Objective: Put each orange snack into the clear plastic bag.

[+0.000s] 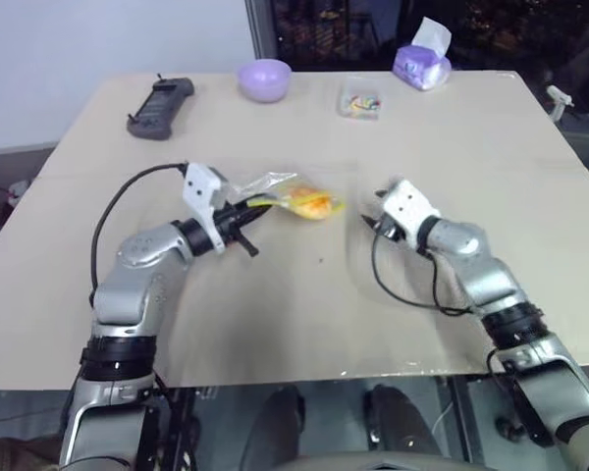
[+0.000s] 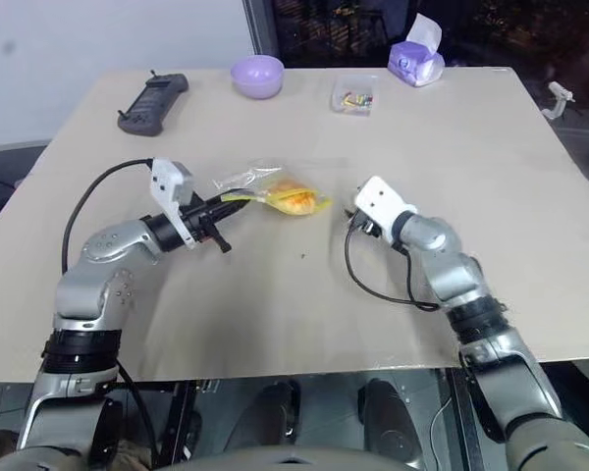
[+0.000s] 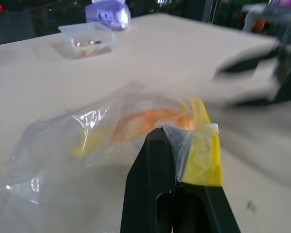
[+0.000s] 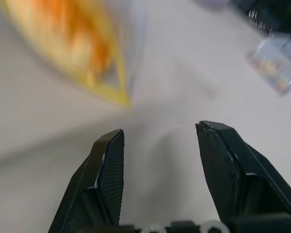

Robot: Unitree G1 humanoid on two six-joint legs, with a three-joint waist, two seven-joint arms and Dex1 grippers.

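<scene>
My left gripper (image 1: pixel 258 204) is shut on the yellow seal strip (image 3: pixel 203 158) of the clear plastic bag (image 1: pixel 273 184), near the middle of the table. The orange snack (image 1: pixel 314 203) sits inside the bag, at the end away from the left gripper, and shows through the plastic (image 3: pixel 150 120). My right gripper (image 1: pixel 371 220) is a short way to the right of the bag. It stands open with nothing between its fingers (image 4: pixel 109 165) and points toward the bag and snack (image 4: pixel 77 39).
At the table's far side stand a purple bowl (image 1: pixel 265 78), a small clear box of colourful bits (image 1: pixel 360 98) and a purple tissue pack (image 1: pixel 422 64). A black controller (image 1: pixel 160 106) lies at the far left. The tan table (image 1: pixel 304 314) ends close in front.
</scene>
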